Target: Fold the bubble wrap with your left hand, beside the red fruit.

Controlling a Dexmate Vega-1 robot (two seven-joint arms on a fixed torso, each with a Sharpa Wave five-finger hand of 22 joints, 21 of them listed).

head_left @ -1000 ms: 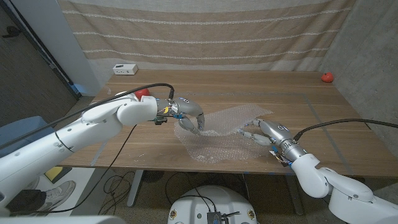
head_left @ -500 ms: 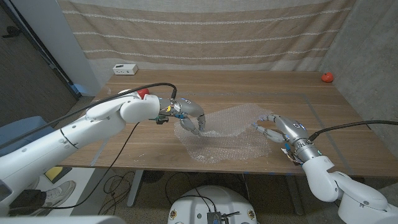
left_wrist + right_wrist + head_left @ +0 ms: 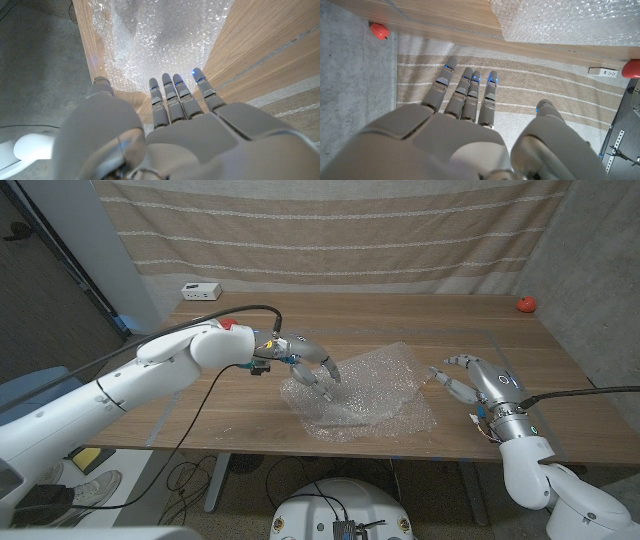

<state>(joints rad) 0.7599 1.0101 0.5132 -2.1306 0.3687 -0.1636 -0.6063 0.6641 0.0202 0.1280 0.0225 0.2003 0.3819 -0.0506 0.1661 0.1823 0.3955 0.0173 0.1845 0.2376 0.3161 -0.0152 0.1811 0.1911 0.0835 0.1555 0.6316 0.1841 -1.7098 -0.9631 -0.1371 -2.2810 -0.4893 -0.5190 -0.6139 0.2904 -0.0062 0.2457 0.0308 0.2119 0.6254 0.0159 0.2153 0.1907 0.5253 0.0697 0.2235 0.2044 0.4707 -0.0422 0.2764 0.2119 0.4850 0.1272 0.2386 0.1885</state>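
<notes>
Bubble wrap [image 3: 360, 390]: lying crumpled on the wooden table [image 3: 420, 320], near the front edge and about the middle, one part raised in a hump, the rest spread flat toward the front. In the left wrist view it fills the space past the fingertips [image 3: 150, 45], clear and shiny.

Left hand [image 3: 312, 366]: over the left part of the bubble wrap, fingers opening above the sheet; it does not pinch the wrap. In the left wrist view the fingers [image 3: 172, 95] lie close together, pointing at the wrap.

Right hand [image 3: 478, 380]: off to the right of the bubble wrap, apart from it, fingers spread and holding nothing. The right wrist view shows the fingers [image 3: 467, 92] straight and a little parted, the thumb off to one side.

Red fruit, far corner [image 3: 525, 304]: sitting at the back right corner of the table, well away from the wrap; it also turns up small in the right wrist view [image 3: 380, 30].

Red fruit, left side [image 3: 231, 326]: a bit of red peeking out just behind the left arm, near the wrap's left side.

White box [image 3: 201, 290]: at the back left of the table, with small dark marks on its front; too small to read.

Backdrop [image 3: 330, 230]: striped beige cloth hanging behind the table.
</notes>
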